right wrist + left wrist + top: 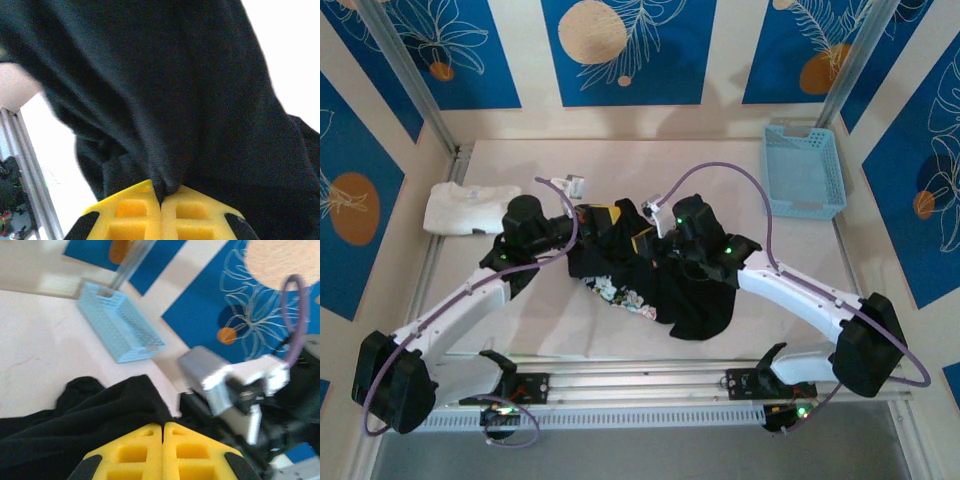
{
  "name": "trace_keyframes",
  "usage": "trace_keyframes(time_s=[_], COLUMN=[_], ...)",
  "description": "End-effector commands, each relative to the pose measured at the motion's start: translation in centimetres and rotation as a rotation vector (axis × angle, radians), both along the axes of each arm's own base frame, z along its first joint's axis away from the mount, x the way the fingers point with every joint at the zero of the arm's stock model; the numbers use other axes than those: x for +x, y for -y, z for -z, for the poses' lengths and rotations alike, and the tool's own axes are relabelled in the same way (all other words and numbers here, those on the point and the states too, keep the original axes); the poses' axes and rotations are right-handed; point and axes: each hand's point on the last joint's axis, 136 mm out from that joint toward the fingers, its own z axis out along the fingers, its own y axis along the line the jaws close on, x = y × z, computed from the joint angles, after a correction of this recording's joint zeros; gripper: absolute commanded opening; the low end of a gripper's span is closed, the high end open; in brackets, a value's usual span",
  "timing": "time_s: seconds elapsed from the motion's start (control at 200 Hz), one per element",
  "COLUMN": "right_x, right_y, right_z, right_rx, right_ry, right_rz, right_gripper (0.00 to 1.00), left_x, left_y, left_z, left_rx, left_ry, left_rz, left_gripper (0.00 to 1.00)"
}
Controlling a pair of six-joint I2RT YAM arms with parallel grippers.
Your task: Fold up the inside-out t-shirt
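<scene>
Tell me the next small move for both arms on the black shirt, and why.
Probably draw the two grippers apart. The left gripper and right gripper are each shut on a pinch of the black t-shirt, which is bunched between them; spreading it should flatten the cloth before any fold.

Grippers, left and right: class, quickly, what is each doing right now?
Left gripper: closed, pinching the black t-shirt.
Right gripper: closed, pinching a fold of the black t-shirt.
</scene>
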Motion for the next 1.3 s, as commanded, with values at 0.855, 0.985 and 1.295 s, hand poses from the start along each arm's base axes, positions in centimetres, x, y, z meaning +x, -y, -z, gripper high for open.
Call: trace_keyframes(time_s=[0.855,0.985,1.295], right_x=[-1.8,-1.5,-1.3], right_y=[-0.3,0.0,0.2], right_z=[-6.2,-6.4,-5.9], right_rx=[0.351,0.356,0.346], right_ry=[-0.011,-0.013,-0.025], right_rz=[-0.26,-0.243,-0.227], right_gripper=[0.0,0.0,0.0], left_x=[-1.6,-2.9,-4.2], left_y=[-3.4,-2.1,0.7], left_z=[5.1,3.9,2.6], left_rx=[0.352,0.293,0.148], left_ry=[0.04,0.085,0.038], left_rz=[-0.112,-0.044,0.116], left_gripper=[0.58,0.54,0.49])
